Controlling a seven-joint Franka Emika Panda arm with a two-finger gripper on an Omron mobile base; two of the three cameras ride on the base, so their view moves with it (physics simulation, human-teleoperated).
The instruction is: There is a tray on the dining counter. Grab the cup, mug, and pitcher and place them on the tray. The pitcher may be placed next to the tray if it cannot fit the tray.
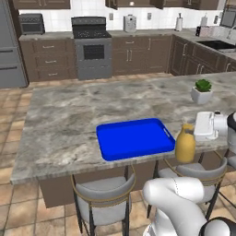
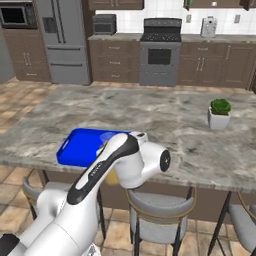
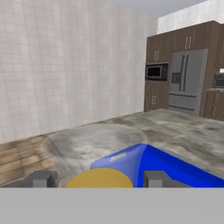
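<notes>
1. Counter (image 1: pixel 69 120): your long island with a grey-beige marbled top over a dark base; grey stools (image 1: pixel 103 193) tuck under its near edge.
2. Tray (image 1: pixel 133 138): bright blue, flat with a low rim, lying on the counter close to that near edge. Nothing sits in it.
3. Pitcher (image 1: pixel 185 144): yellow-orange, bottle-shaped, held upright in the air off the counter's near edge, just beside the tray's right end (touching or a hair apart, you cannot tell).
4. Tool (image 3: pixel 100 179): in the hand view its two grey fingertips (image 3: pixel 41 178) stand spread to either side of the pitcher's rounded top, with a gap showing on each side, but it is holding the pitcher. In the left base view the white hand (image 1: pixel 205 125) sits at the pitcher's upper right.
5. Potted plant (image 1: pixel 202 91): small green plant in a white pot, farther back on the counter, well apart from the tray.
</notes>
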